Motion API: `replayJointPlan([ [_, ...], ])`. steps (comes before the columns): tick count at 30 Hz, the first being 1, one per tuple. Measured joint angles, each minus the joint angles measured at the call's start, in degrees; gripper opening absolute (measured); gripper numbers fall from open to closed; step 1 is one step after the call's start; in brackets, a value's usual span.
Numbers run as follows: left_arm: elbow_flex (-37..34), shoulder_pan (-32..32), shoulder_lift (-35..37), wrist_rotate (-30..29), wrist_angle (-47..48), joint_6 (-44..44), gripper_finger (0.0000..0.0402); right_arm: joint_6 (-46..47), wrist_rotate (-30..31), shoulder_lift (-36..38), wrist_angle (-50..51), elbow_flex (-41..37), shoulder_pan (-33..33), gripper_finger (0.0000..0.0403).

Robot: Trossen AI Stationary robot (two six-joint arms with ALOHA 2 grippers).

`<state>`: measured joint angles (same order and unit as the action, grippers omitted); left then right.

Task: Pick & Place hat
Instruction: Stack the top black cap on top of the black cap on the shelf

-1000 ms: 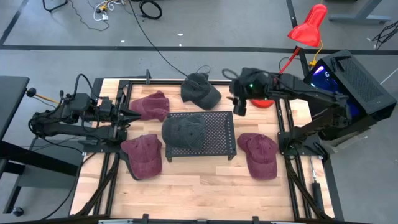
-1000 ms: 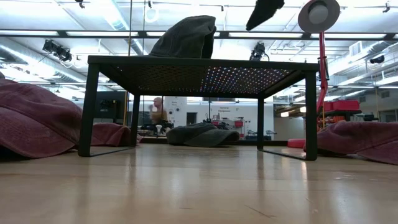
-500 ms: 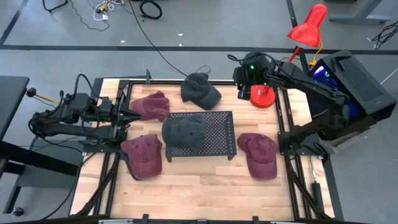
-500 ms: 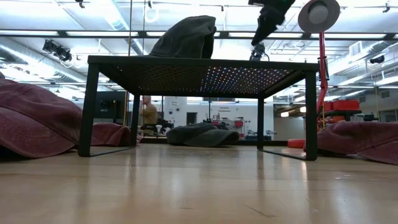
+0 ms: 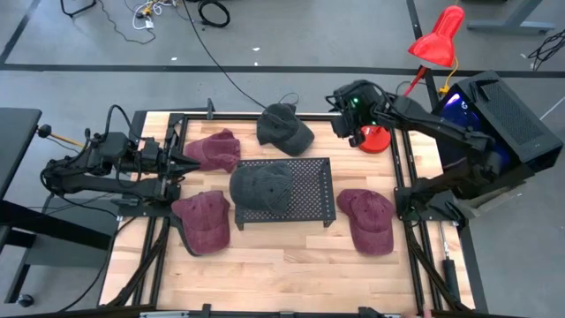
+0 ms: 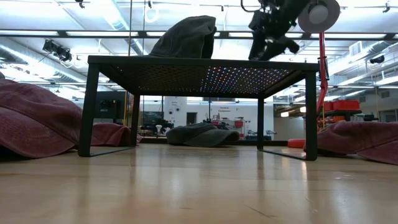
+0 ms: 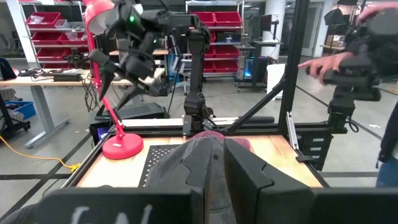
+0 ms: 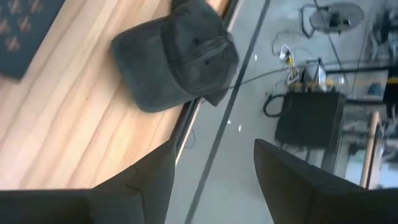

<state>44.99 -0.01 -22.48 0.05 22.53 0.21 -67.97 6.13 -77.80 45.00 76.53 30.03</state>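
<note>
A dark grey cap (image 5: 284, 129) lies flat on the table by the far edge; it also shows in the right wrist view (image 8: 174, 56) and the low view (image 6: 202, 134). A second grey cap (image 5: 260, 187) sits on the black mesh stand (image 5: 311, 190). Three maroon caps (image 5: 214, 150) (image 5: 205, 222) (image 5: 366, 220) lie on the wood around the stand. My right gripper (image 5: 344, 124) (image 8: 214, 149) hangs open in the air, right of the far grey cap and beside the red lamp's base (image 5: 375, 139). My left gripper (image 5: 181, 164) waits at the table's left, near the stand.
The red desk lamp (image 5: 439, 40) stands at the far right corner, its stem (image 6: 322, 74) close to my right arm. Black frame rails (image 5: 402, 168) run along the table's sides. Bare wood lies along the near edge (image 5: 282, 265). A person's hand (image 7: 323, 62) shows beyond the table.
My right gripper has travelled from beside the stand's far right corner toward the table's far edge, passing the lamp base, and has turned so that its wrist view now takes in the far grey cap. The caps have stayed where they were.
</note>
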Motion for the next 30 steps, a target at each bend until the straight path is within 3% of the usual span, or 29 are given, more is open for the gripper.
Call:
replayJointPlan([
  [5,0.0,0.0,0.0,0.0,0.0,0.0,0.0048,-8.8,-5.1,1.1,-4.9,-5.9,3.1,0.0220],
  [30,0.0,0.0,0.0,0.0,0.0,0.0,0.0048,-11.6,-8.2,-8.3,-16.8,-8.5,9.6,0.0220],
])
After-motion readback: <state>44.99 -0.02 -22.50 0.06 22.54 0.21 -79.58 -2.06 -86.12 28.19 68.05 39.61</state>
